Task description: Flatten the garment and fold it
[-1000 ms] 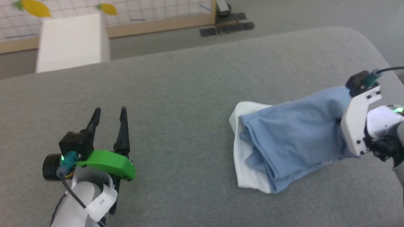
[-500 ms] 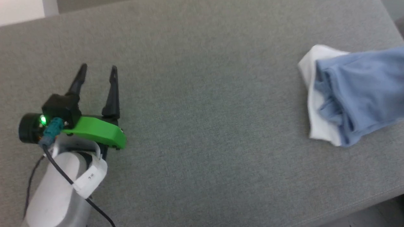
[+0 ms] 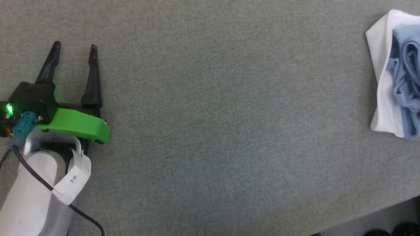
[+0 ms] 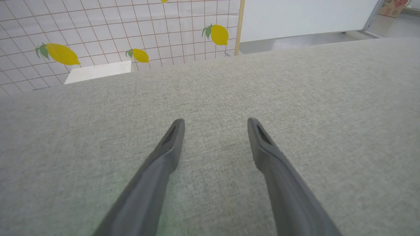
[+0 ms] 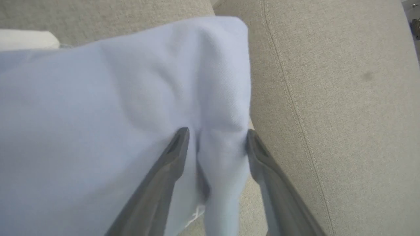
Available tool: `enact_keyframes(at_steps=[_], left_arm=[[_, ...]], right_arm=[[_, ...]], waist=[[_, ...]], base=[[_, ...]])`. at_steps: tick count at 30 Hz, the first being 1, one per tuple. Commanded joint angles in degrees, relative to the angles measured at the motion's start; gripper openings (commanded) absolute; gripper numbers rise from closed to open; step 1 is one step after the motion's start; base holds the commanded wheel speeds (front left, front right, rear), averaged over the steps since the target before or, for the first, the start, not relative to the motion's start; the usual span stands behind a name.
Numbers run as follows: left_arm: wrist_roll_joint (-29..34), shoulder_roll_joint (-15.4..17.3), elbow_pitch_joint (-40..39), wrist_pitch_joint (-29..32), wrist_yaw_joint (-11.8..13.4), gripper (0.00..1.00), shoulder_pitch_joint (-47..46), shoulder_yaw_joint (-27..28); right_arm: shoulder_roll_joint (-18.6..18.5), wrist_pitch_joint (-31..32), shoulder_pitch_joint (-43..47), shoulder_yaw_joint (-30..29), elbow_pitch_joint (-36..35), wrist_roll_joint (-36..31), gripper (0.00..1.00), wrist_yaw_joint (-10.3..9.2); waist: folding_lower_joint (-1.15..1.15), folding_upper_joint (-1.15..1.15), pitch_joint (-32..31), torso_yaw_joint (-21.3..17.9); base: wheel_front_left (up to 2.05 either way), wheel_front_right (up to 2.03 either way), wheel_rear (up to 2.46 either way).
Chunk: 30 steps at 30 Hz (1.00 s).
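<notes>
The garment [image 3: 405,65] is light blue with a white part [image 3: 380,39]. It lies bunched at the right edge of the head view, cut off by the frame. In the right wrist view the blue garment [image 5: 115,98] covers the left and middle. My right gripper [image 5: 217,131] is open, its fingers spread on either side of a hanging fold of the cloth. My left gripper [image 3: 74,46] is far to the left, low above the grey cushion, open with nothing between its fingers. The left wrist view shows the same open left gripper [image 4: 215,121] over bare fabric.
The grey upholstered surface [image 3: 213,114] stretches between the left gripper and the garment. Its front edge [image 3: 377,213] runs along the lower right. A stitched seam [image 5: 295,108] runs beside the right gripper. Beyond the cushion stand a white box [image 4: 98,70] and a lemon-patterned wall [image 4: 62,54].
The head camera has tilted down and swung left, so the garment now sits at the right edge and the right arm has left that picture. The left gripper stays open.
</notes>
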Motion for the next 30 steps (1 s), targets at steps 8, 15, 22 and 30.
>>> enact_keyframes(at_steps=[8,15,22,30], left_arm=[[-0.48,-0.09,0.99,-1.26,0.78,1.0,0.9,0.16],[-2.21,-2.3,4.54,-5.37,0.91,1.0,2.49,0.17],[-4.81,-5.12,9.01,-10.1,0.78,1.0,4.76,0.56],[-7.05,-7.19,12.02,-13.1,0.99,1.0,8.37,1.88]], right_arm=[[0.16,-5.11,-3.03,-0.57,1.42,-0.28,1.0,-0.1],[0.61,-12.14,-4.7,3.83,-5.6,5.63,1.0,-0.1],[2.76,-20.81,-4.1,8.02,-15.04,10.37,1.0,-0.1],[10.52,-31.23,1.13,9.33,-23.43,11.4,1.0,-0.1]], waist=[[-0.01,0.0,-1.41,0.25],[-0.01,0.0,-8.68,1.1],[-0.01,0.0,-17.69,3.21],[-0.01,0.0,-25.97,6.49]], base=[[0.0,0.0,0.0],[0.0,0.0,0.0],[0.0,0.0,0.0],[0.0,0.0,0.0]])
